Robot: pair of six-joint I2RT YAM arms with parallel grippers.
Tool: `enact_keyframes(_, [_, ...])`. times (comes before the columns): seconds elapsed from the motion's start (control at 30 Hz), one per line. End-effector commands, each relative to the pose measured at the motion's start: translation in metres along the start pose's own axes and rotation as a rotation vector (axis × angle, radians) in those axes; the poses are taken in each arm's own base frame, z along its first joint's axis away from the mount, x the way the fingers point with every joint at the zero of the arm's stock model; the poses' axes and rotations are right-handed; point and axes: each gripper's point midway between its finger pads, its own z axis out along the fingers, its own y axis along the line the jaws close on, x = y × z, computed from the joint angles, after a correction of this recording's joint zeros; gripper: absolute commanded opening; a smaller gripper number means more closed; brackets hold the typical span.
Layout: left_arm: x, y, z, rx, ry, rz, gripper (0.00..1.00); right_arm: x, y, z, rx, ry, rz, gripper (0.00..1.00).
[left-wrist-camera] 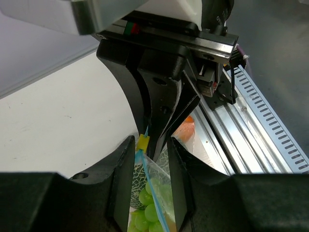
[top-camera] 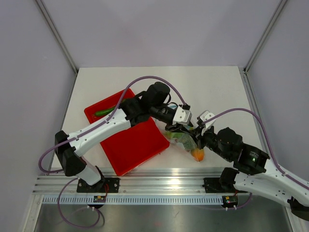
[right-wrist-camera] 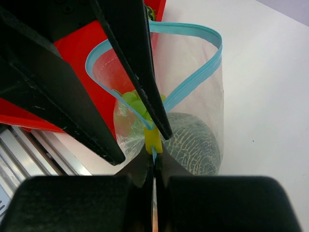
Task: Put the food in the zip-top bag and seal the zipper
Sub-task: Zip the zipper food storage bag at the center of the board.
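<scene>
The zip-top bag (top-camera: 184, 139) lies at the table's front, right of the red tray. It holds a green grape bunch (left-wrist-camera: 145, 212), a netted melon (right-wrist-camera: 193, 140) and an orange fruit (top-camera: 198, 155). Its light blue zipper (right-wrist-camera: 193, 82) gapes in an open loop. A yellow slider (right-wrist-camera: 153, 137) sits at the zipper's near end. My right gripper (right-wrist-camera: 154, 162) is shut on the zipper's end just behind the slider. My left gripper (left-wrist-camera: 149, 145) is open, with one finger on each side of the zipper (left-wrist-camera: 153, 188) by the slider. A green cucumber (top-camera: 104, 112) lies on the tray.
The flat red tray (top-camera: 135, 150) lies left of the bag, under my left arm. The aluminium rail (top-camera: 154, 183) runs along the table's near edge, close to the bag. Both arms meet over the bag (right-wrist-camera: 207, 58).
</scene>
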Motion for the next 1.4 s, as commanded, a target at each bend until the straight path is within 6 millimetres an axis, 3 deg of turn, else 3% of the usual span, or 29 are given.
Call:
enact_keyframes(0.0, [-0.019, 0.0, 0.004, 0.028, -0.047, 0.024, 0.36, -0.039, 0.001, -0.005, -0.01, -0.11, 0.038, 0.0])
enact_keyframes(0.2, [-0.016, 0.0, 0.008, 0.036, -0.039, 0.007, 0.32, -0.038, 0.002, -0.005, -0.011, -0.104, 0.036, 0.0])
enact_keyframes(0.37, [-0.011, -0.002, 0.005, 0.029, -0.019, 0.008, 0.0, -0.038, -0.002, -0.008, 0.006, -0.119, 0.043, 0.0])
enact_keyframes(0.7, [0.001, 0.005, 0.002, -0.018, 0.033, 0.01, 0.0, -0.041, -0.003, 0.007, 0.017, -0.09, 0.023, 0.0])
enact_keyframes(1.13, [0.015, 0.054, -0.018, -0.159, 0.009, -0.025, 0.0, -0.061, -0.021, 0.037, -0.085, -0.077, 0.017, 0.0])
enact_keyframes(1.37, [0.022, 0.07, -0.023, -0.183, -0.007, -0.054, 0.0, -0.069, -0.031, 0.041, -0.077, -0.085, 0.006, 0.0])
